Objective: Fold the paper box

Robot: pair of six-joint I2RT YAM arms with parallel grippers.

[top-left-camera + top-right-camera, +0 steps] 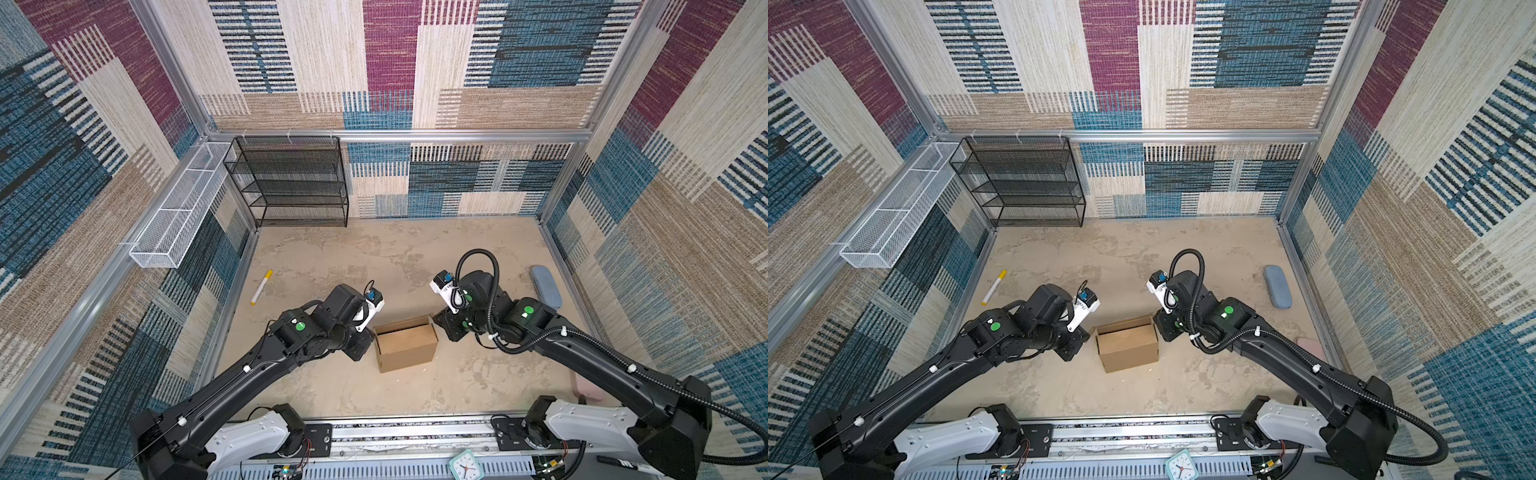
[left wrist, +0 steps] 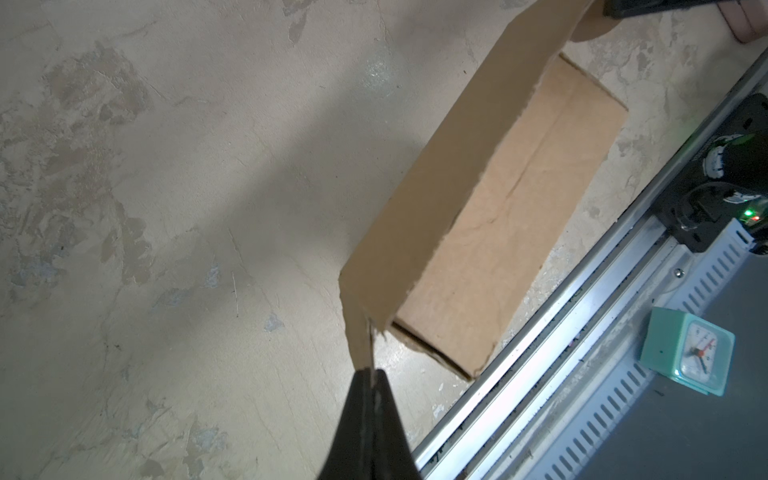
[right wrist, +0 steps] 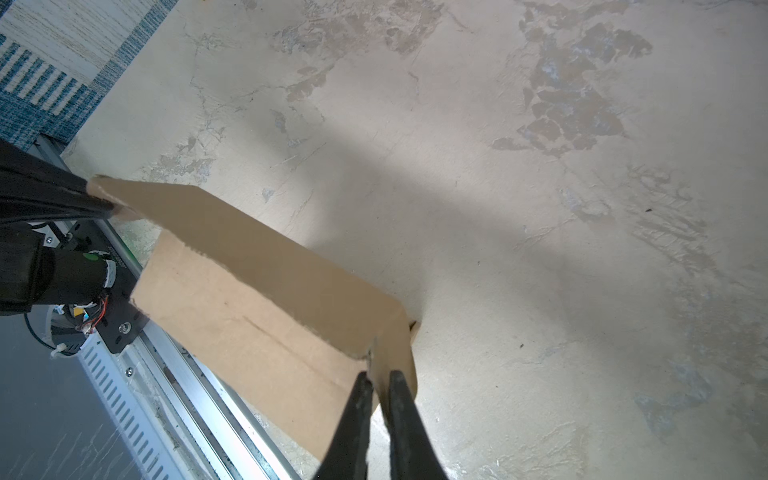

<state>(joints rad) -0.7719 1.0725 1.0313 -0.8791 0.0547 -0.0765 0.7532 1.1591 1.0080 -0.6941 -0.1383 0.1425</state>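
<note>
Paper box (image 1: pixel 405 347) pinched by left gripper (image 2: pixel 370 372); likewise right gripper (image 3: pixel 380 374).

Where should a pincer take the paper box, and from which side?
Grip the paper box by the flap at either end of its raised wall, coming in from that end. The body looks too wide to span, but a flap is one sheet: left pincer and right pincer each pinch one.

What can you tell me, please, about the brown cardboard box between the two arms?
The plain brown cardboard box is unprinted and partly folded, and is held slightly skewed above the mottled beige tabletop. One ragged-edged wall stands up on the far side, and a creased panel lies flat on the near side. The left tool pinches one end flap. The right tool grips the opposite one.
</note>
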